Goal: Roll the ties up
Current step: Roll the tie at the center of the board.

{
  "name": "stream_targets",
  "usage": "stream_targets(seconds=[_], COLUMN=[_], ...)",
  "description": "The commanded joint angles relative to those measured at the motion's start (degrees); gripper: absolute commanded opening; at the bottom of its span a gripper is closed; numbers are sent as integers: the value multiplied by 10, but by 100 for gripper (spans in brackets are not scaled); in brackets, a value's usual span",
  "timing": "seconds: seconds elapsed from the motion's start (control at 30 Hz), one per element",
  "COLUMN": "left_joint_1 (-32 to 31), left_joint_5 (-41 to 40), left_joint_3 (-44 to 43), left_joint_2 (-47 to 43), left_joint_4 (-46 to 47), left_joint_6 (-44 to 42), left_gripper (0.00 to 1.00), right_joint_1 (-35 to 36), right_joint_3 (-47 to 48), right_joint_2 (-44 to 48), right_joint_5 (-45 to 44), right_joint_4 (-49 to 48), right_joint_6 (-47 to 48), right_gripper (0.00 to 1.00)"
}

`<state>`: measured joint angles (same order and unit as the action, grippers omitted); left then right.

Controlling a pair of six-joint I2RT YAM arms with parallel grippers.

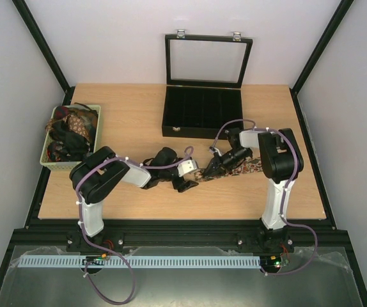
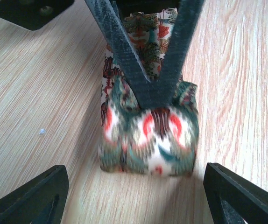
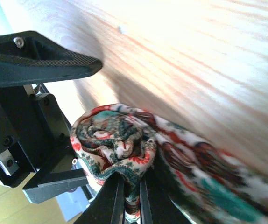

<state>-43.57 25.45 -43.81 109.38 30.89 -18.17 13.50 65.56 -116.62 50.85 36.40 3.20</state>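
A patterned tie (image 1: 238, 167) in red, teal and cream lies across the table's middle, its left end wound into a small roll (image 2: 148, 140). My right gripper (image 3: 130, 191) is shut on that roll, pinching a fold of its fabric (image 3: 113, 140) between two thin fingers. In the left wrist view those fingers (image 2: 124, 51) form a dark V pressing down on the roll's top. The left gripper (image 2: 135, 176) stands open, one finger on each side of the roll and touching neither side. In the top view both grippers meet at the tie's left end, left (image 1: 185, 182), right (image 1: 210, 167).
A green basket (image 1: 48, 160) holding several more ties (image 1: 73, 131) sits at the table's left edge. A black compartmented case (image 1: 203, 112) with its glass lid (image 1: 206, 61) raised stands at the back centre. Bare wood lies in front of the arms.
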Motion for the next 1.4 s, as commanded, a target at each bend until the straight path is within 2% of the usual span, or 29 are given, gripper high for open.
stream_targets(seconds=[0.0,0.2,0.37,0.47,0.53,0.67,0.8,0.87,1.07,1.37], left_joint_1=[-3,-18,-36,-41,-40,-32,-18,-18,-18,-20], left_joint_5=[19,11,4,-1,-11,-32,-42,-47,-54,-57], left_joint_3=[25,4,-28,-35,-33,-3,24,23,1,-1], left_joint_2=[12,58,93,100,95,72,45,37,40,45], left_joint_4=[68,135,152,146,122,60,-1,-29,-74,-84], left_joint_6=[16,38,53,52,44,17,-2,-13,-1,1], left_gripper=[82,81,75,60,49,40,38,38,38,39], right_joint_1=[-27,-33,-33,-33,-33,-36,-36,-31,14,49], right_joint_3=[1,7,7,1,-2,7,9,15,16,44], right_joint_2=[-60,-69,-80,-76,-69,-40,25,40,50,9], right_joint_5=[-104,-127,-131,-135,-135,-126,-96,-76,-27,-31], right_joint_4=[18,12,5,6,7,22,25,30,23,6], right_joint_6=[29,24,14,17,15,19,20,9,-28,-42], right_gripper=[1,1,2,4,9,22,41,45,41,36])
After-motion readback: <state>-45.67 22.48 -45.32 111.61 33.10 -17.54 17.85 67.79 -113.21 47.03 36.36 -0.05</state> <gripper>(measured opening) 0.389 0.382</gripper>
